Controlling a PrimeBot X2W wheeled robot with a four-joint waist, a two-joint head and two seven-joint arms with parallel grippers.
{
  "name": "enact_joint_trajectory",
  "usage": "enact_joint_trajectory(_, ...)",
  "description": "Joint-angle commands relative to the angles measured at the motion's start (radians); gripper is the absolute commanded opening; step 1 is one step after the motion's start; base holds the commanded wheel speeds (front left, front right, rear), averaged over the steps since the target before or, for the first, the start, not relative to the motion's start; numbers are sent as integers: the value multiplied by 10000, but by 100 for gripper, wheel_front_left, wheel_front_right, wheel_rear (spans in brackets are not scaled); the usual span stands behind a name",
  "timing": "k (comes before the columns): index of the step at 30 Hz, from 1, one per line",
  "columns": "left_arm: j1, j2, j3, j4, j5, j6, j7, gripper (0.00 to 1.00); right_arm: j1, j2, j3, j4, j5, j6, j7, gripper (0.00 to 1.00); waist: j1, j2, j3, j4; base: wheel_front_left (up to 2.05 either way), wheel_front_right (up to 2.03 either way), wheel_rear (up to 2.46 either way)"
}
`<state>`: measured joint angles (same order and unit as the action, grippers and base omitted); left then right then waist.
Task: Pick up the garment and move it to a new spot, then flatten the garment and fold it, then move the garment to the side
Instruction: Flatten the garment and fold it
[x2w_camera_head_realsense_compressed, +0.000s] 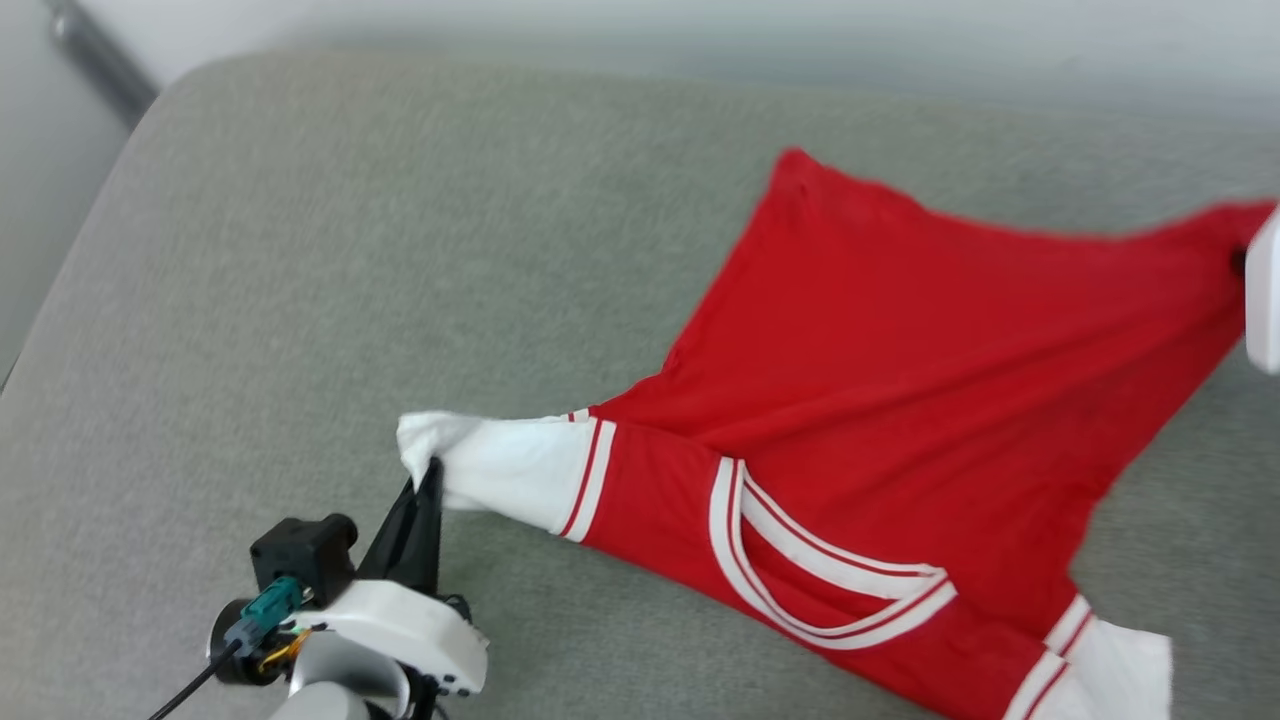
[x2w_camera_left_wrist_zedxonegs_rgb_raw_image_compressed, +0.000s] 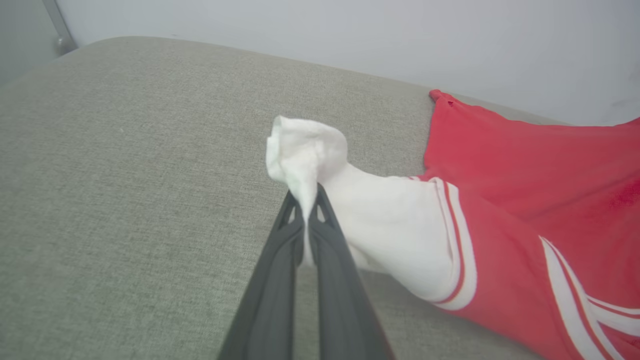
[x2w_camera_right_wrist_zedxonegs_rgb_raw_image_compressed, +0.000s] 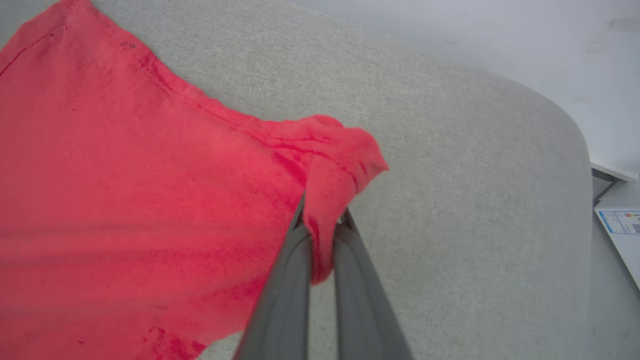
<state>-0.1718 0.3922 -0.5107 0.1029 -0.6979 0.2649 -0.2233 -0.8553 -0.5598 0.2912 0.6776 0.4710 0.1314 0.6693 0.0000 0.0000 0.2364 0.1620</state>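
Left end effector, lower left of frame, pinches the white sleeve of the garment; right end effector pinches apparently its red hem corner.

head: above, looking down at grey cushion | wrists: low, close, facing garment | shared: garment

No readable text, paper label print blurred

Matt, soft cloth garment — coarse, woven grey upholstery.
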Motion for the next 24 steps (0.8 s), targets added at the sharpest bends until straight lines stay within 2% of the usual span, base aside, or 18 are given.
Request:
enact_joint_trajectory(1, 178, 86, 53, 10, -61, 63, 25, 0, 549, -182, 38, -235, 38, -15, 75, 0, 0, 0, -824, -747, 0, 0, 0)
enact_joint_trajectory(6, 878, 315, 236, -89, -314, 324, 146, 0, 3031, -323, -301, -1628, 361, -15, 613, 0, 0, 0, -1673, -1574, 0, 0, 0)
enact_joint_trajectory(10, 1437, 463, 432, -245, -499, 580, 181, 0, 5397, 77, -1068, -2621, 308, -15, 1066, 0, 0, 0, -2082, -2212, 0, 0, 0)
enact_joint_trajectory(15, 1773, 677, 561, -442, -616, 780, 306, 0, 8264, 1129, -2270, -3776, -9, -15, 1615, 0, 0, 0, -2180, -2659, 0, 0, 0)
enact_joint_trajectory(19, 1868, 778, 618, -470, -673, 822, 370, 0, 9767, 2169, -3047, -4750, -168, -15, 2083, 0, 0, 0, -2124, -2876, 0, 0, 0)
enact_joint_trajectory(20, 1886, 797, 636, -477, -684, 848, 371, 0, 9980, 2365, -3145, -5037, -250, -13, 2078, 7, 0, 0, -2112, -2926, 0, 0, 0)
enact_joint_trajectory(21, 1887, 808, 632, -494, -693, 859, 398, 0, 10155, 2559, -3264, -5302, -267, -13, 2022, 36, 0, 0, -2092, -2965, 0, 0, 0)
enact_joint_trajectory(22, 1882, 813, 626, -513, -698, 870, 402, 0, 10271, 2722, -3385, -5554, -287, -13, 1928, 100, 0, 0, -2081, -2999, 0, 0, 0)
enact_joint_trajectory(24, 1859, 831, 602, -559, -675, 896, 435, 0, 10345, 2881, -3642, -5993, -467, -13, 1567, 100, 0, 0, -2051, -3039, 0, 0, 0)
